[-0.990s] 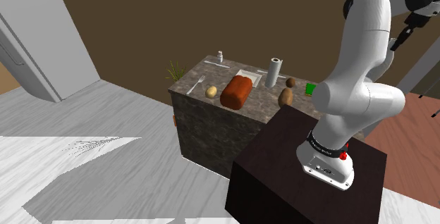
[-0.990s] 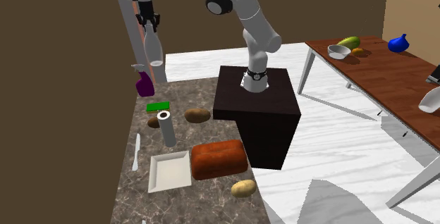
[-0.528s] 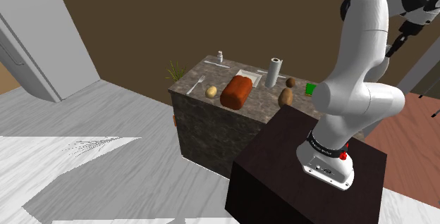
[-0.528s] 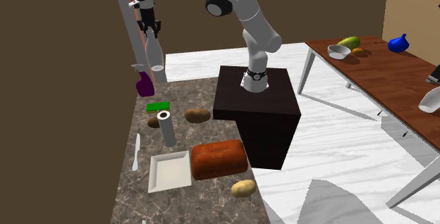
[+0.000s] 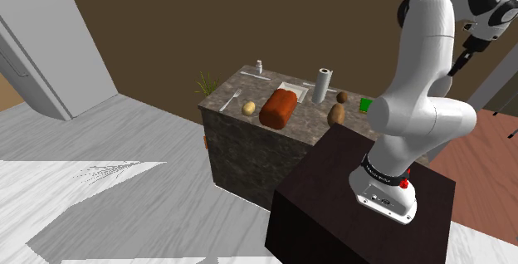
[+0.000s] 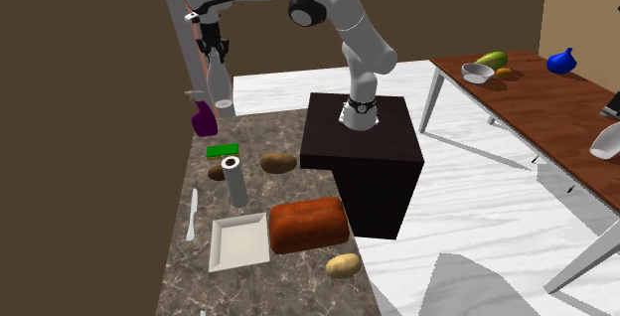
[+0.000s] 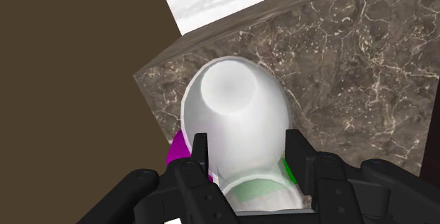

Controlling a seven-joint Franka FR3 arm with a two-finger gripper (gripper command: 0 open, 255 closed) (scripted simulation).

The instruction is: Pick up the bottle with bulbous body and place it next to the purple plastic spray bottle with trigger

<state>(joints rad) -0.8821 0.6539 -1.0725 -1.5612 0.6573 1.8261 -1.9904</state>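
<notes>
A pale grey bottle with a bulbous body (image 6: 220, 81) hangs upright above the far end of the marble counter (image 6: 298, 130), held by its neck in my gripper (image 6: 212, 48). Just below and beside it stands the purple spray bottle (image 6: 204, 121), close to the brown wall. In the wrist view my gripper (image 7: 247, 144) is shut on the bottle (image 7: 236, 117), one black finger (image 7: 199, 152) on each side. A sliver of the purple bottle (image 7: 175, 152) shows past the bottle's edge, over the marble counter (image 7: 338, 82).
On the counter lie a green item (image 6: 223, 150), a paper towel roll (image 6: 235, 182), a brown potato (image 6: 279, 163), a bread loaf (image 6: 309, 225), a white plate (image 6: 240, 241) and a knife (image 6: 191, 215). The brown wall (image 6: 89, 165) borders the counter. My dark stand (image 6: 363, 155) adjoins it.
My gripper has come down a little with the bottle, bringing it nearer the purple spray bottle. The grip is unchanged.
</notes>
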